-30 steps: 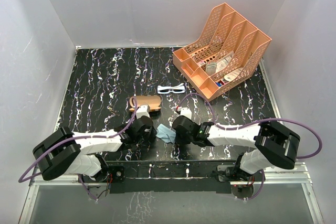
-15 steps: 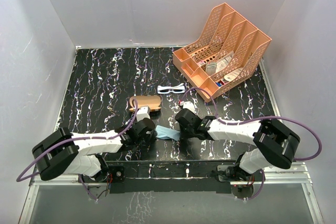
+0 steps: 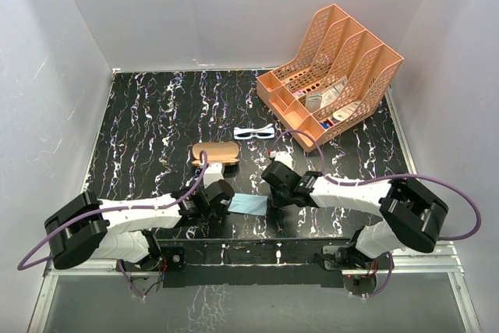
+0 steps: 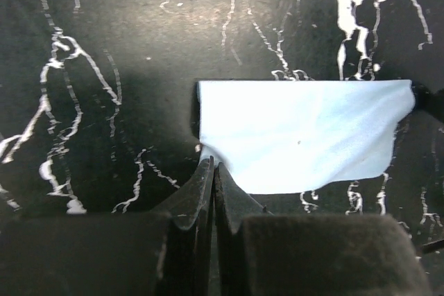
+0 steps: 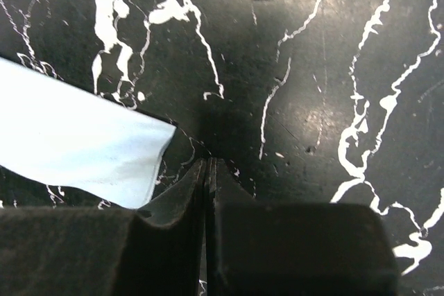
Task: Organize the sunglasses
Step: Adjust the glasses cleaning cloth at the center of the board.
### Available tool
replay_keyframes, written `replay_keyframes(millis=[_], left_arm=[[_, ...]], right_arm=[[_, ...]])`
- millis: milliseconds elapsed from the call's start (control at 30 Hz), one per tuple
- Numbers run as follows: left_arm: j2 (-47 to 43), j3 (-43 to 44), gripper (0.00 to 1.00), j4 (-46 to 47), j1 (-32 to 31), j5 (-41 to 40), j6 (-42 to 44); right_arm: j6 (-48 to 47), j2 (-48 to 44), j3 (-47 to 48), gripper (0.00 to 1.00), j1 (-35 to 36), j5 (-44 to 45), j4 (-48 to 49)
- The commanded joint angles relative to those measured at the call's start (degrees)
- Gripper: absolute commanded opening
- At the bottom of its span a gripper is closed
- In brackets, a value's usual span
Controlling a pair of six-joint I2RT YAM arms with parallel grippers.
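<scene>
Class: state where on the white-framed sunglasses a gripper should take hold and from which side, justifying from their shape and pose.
Probably the bridge of the sunglasses, from straight above: they lie low on the table, and the thin middle between the two lenses fits a narrow grip and balances both sides.

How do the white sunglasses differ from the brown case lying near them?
The sunglasses are a thin white frame with bluish lenses; the case is a solid brown oblong. The sunglasses lie farther back, close to the orange rack; the case lies nearer the front edge. Both rest flat on the black marbled table.
</scene>
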Motion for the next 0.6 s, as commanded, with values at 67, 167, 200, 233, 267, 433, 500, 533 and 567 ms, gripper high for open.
replay_keyframes(millis=[67,167,200,233,267,433,500,533,567], left_arm=[[-2.28,4.71,0.00,-11.46,-0.29,-5.17,3.36],[-2.22,5.44,0.11,-10.40,-0.29,-5.16,4.29],[-2.18,5.53,0.14,-9.90,-0.29,-5.09,4.48],[-2.08,5.76,0.17,-9.70,-0.30,-5.05,4.56],[-1.95,5.98,0.19,-9.42,-0.33,-5.01,4.79],[-1.89,5.42,0.11,-6.03,-0.35,-4.30,6.17],[-2.01,3.89,0.01,-2.47,-0.34,-3.25,7.10],[-2.14,3.01,0.00,-0.51,-0.30,-2.73,7.86],[-2.27,1.87,0.00,1.94,-0.29,-1.84,8.66]], right_arm=[[1.20,-2.86,-0.67,0.00,-0.23,0.87,-3.80],[1.57,-4.05,-1.01,0.00,-0.25,0.21,-3.24],[1.56,-4.36,-1.05,0.00,-0.17,0.13,-3.17],[1.48,-4.56,-1.03,0.00,-0.16,0.03,-3.04],[1.57,-4.69,-1.01,0.00,-0.14,-0.10,-3.05],[1.62,-6.26,-1.30,0.00,0.70,-1.19,-1.12],[1.80,-6.68,-1.33,0.00,1.17,-1.67,-0.28],[1.99,-6.92,-1.50,0.00,1.47,-2.14,0.61],[2.20,-7.06,-1.61,0.00,1.91,-2.44,1.42]])
